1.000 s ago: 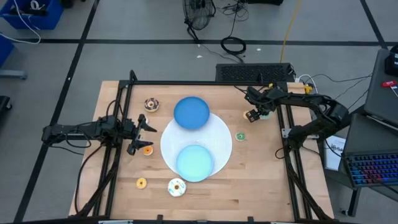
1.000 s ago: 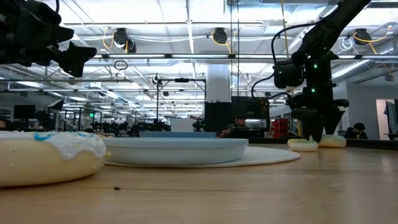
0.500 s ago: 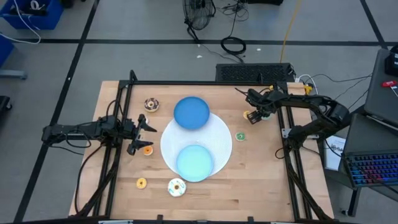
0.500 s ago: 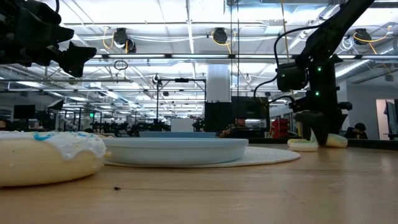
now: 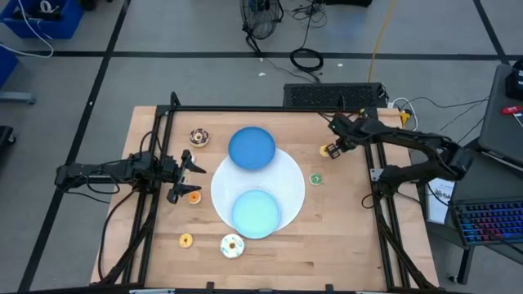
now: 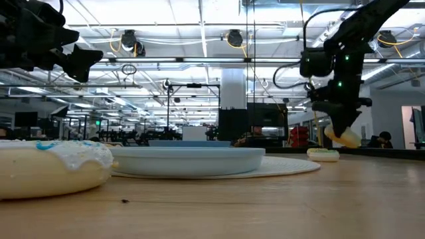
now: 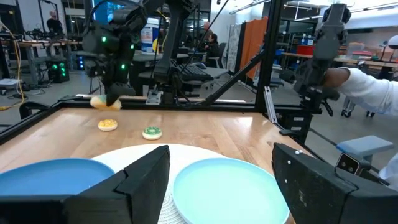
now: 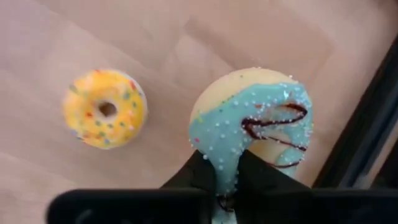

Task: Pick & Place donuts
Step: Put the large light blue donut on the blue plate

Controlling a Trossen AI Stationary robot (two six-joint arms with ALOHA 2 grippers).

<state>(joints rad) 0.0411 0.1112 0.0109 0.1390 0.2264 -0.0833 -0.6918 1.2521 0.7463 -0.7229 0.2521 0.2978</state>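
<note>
My right gripper (image 6: 341, 130) hangs over the table's far right part, shut on a teal-frosted donut (image 8: 255, 118) that is off the wood. Beneath it a small yellow donut (image 8: 104, 109) lies flat on the table, with a green donut (image 5: 316, 179) nearby. My left gripper (image 5: 186, 175) waits open at the left, holding nothing. On the wood lie a chocolate-sprinkled donut (image 5: 198, 137), an orange one (image 5: 194, 197), another small one (image 5: 185, 240) and a white-frosted one (image 5: 233, 246). My right gripper pinches the teal donut's rim (image 8: 224, 155) between its two fingers (image 8: 200, 171), on the side nearest the wrist. The fingers slant steeply down from above. The donut hangs tilted below the fingertips, clear of the table.
A white round mat (image 5: 290, 175) in the table's middle carries a dark blue plate (image 5: 252, 148) at the far side and a light blue plate (image 5: 257, 211) at the near side. Black frame rails (image 5: 380, 204) run along both sides. A person's sleeve (image 7: 373, 87) shows beyond the table.
My right gripper has shut on the teal donut, then risen and tipped a little, lifting the donut clear of the wood. The yellow donut beside it has stayed where it lay.
</note>
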